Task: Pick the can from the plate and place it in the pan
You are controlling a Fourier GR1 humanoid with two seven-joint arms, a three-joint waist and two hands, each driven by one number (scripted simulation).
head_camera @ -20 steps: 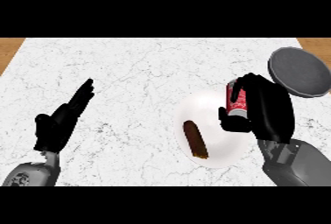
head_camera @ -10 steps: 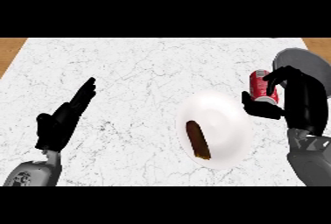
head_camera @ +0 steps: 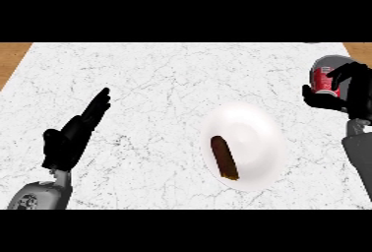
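My right hand (head_camera: 349,96) is at the right edge of the head view, curled round a red can (head_camera: 324,81) with a silvery top. It holds the can over the dark grey pan (head_camera: 328,63), of which only a small part shows behind the hand. The white plate (head_camera: 251,130) lies left of that hand on the counter, with only a brown sausage-like item (head_camera: 224,157) on it. My left hand (head_camera: 76,133) rests open at the lower left, fingers up, far from the plate and the can.
The white marble counter (head_camera: 160,78) stretches across the view, with brown wood showing at its far left and far right corners. The pan sits close to the counter's right edge.
My right hand has carried the can off the plate and to the right, until it is over the pan. The plate now shows fully. The left hand has stayed still.
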